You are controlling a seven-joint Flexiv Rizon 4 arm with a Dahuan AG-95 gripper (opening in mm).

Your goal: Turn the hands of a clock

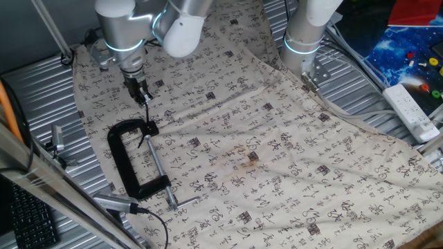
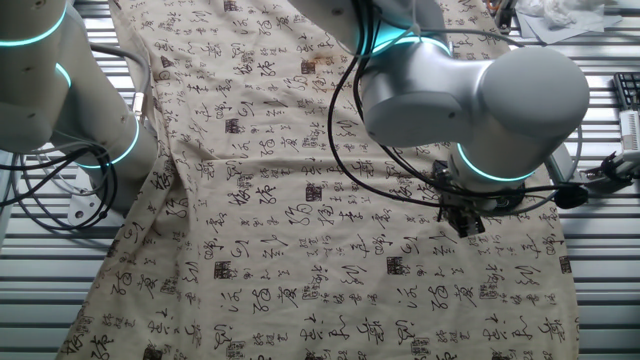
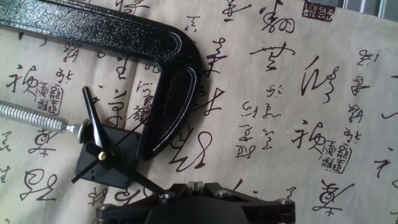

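Observation:
A black C-clamp [image 1: 123,166] lies on the patterned cloth at the left, and its curved end fills the upper left of the hand view [image 3: 174,81]. Its silver screw rod [image 3: 31,117] presses a small black clock movement [image 3: 112,171] against the clamp's end. The thin black hands [image 3: 92,121] spread from a brass pivot: one points up, one runs lower right and ends under my gripper body. In one fixed view the hands [image 1: 147,138] are barely visible. My gripper [image 3: 196,184] hovers just beyond the clamp's end [image 1: 145,97], fingers together with nothing seen between them. It also shows in the other fixed view [image 2: 465,220], where the arm hides the clamp.
A second arm's base [image 1: 304,41] stands at the back of the cloth and shows in the other fixed view [image 2: 60,90]. A white power strip [image 1: 412,111] lies at the right. A metal tool with a cable [image 1: 114,203] and a keyboard [image 1: 28,221] lie at the front left.

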